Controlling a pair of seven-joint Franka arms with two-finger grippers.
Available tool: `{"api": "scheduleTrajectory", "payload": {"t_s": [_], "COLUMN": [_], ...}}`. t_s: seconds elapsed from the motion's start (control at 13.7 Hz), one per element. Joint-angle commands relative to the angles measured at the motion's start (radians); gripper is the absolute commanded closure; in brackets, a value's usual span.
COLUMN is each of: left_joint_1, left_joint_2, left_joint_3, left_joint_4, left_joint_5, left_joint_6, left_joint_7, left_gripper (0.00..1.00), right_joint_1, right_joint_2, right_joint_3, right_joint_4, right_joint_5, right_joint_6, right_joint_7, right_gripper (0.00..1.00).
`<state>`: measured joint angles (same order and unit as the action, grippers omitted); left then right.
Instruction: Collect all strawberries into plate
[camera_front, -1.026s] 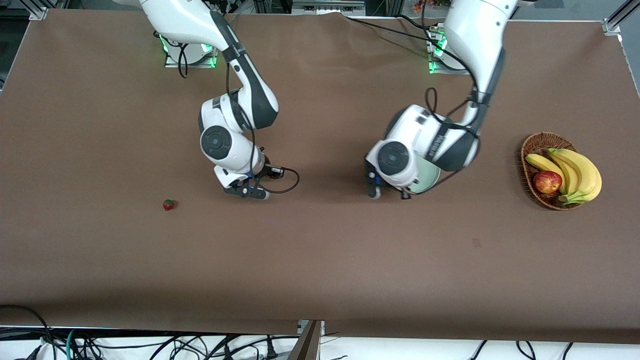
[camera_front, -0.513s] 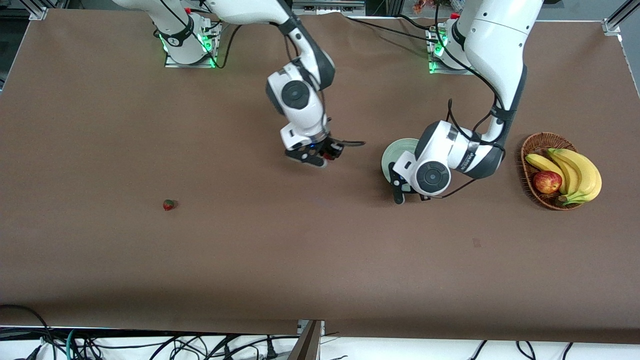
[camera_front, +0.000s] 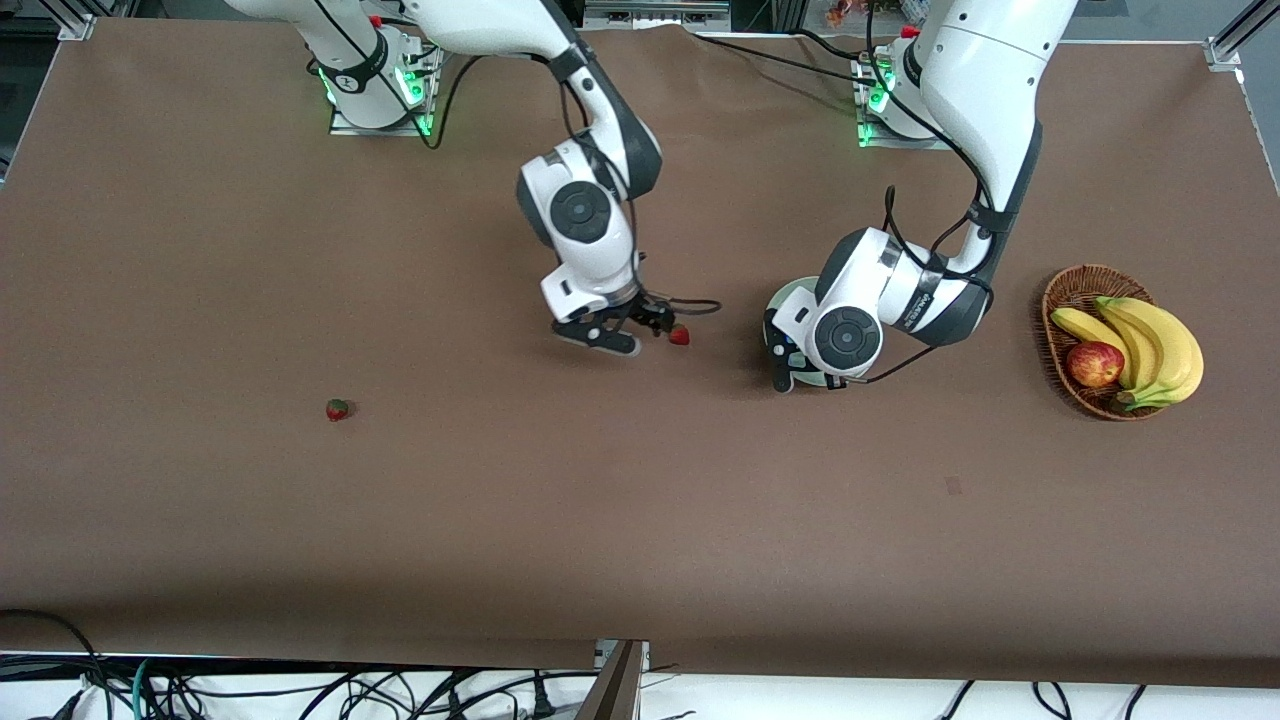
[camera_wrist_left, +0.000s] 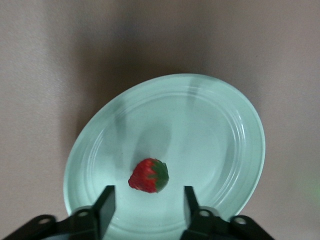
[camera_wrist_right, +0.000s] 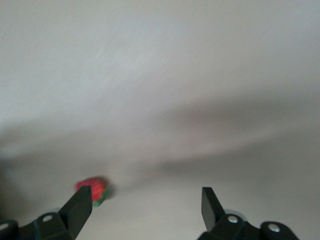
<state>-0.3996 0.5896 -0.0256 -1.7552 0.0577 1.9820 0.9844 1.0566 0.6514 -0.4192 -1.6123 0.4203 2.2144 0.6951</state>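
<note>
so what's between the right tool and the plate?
One strawberry on the cloth, just beside the open right tool. From there to the plate it's bare tabletop, as the front view shows. The left tool hangs open over the plate.

Nothing readable anywhere here, honestly. No labels, brands, numbers or signs that can be made out. There's a bit of print on the arms' wrists, but it's too small to read.
</note>
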Motion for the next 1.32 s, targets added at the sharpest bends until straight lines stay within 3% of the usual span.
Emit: {"api": "scheduleTrajectory", "payload": {"t_s": [0.0, 0.22, 0.37, 0.59, 0.73, 0.95, 1.25], "left_joint_1": [-0.005, -0.037, -0.099, -0.191, -0.229, -0.232, -0.269], "left_joint_2": [-0.037, -0.022, 0.021, 0.09, 0.119, 0.156, 0.177], "left_joint_3": [-0.03, -0.06, -0.062, -0.062, -0.062, -0.062, -0.062], "left_joint_4": [0.0, 0.054, 0.123, 0.203, 0.194, 0.187, 0.184], "left_joint_5": [-0.015, -0.044, -0.058, -0.072, -0.07, -0.049, -0.009], "left_joint_6": [0.014, 0.014, 0.015, 0.047, 0.154, 0.216, 0.251], "left_joint_7": [-0.001, -0.08, -0.153, -0.292, -0.331, -0.311, -0.312], "left_gripper": [0.0, 0.0, 0.0, 0.0, 0.0, 0.0, 0.0], "right_joint_1": [-0.02, -0.092, -0.186, -0.329, -0.398, -0.489, -0.518], "right_joint_2": [-0.038, -0.039, -0.035, 0.008, 0.027, 0.047, 0.08], "right_joint_3": [-0.139, -0.243, -0.262, -0.259, -0.23, -0.173, -0.141], "right_joint_4": [-0.014, -0.061, -0.084, -0.101, -0.101, -0.101, -0.103], "right_joint_5": [0.008, 0.009, 0.009, 0.014, 0.015, 0.014, 0.015], "right_joint_6": [-0.145, -0.186, -0.182, -0.127, -0.09, -0.041, 0.005], "right_joint_7": [-0.301, -0.651, -0.852, -1.023, -1.087, -1.131, -1.14], "right_gripper": [0.04, 0.04, 0.04, 0.04, 0.04, 0.07, 0.18]}}
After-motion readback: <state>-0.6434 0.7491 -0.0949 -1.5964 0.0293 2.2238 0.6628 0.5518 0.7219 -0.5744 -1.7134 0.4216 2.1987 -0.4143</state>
